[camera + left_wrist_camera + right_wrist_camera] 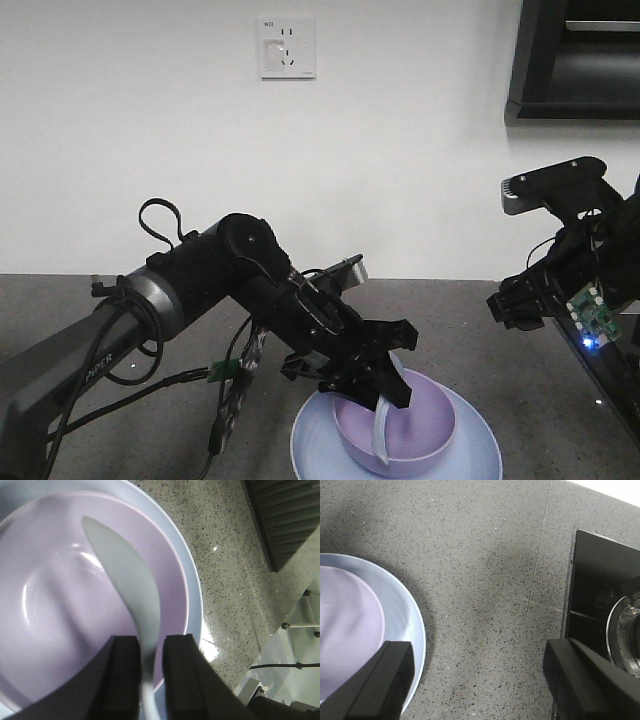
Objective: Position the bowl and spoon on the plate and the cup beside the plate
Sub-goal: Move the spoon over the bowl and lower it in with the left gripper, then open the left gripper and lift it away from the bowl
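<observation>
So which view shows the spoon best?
The left wrist view: the spoon fills it, reaching into the bowl, one end pinched by the left tool. The front view shows only pale slivers below and behind the tool; the right wrist view misses it.

We note smooth, softly glossy plastic on the bowl [60, 610], spoon [127, 580] and plate [405, 615], a polished speckled stone table [485, 580], matt black fingers [125, 680].
</observation>
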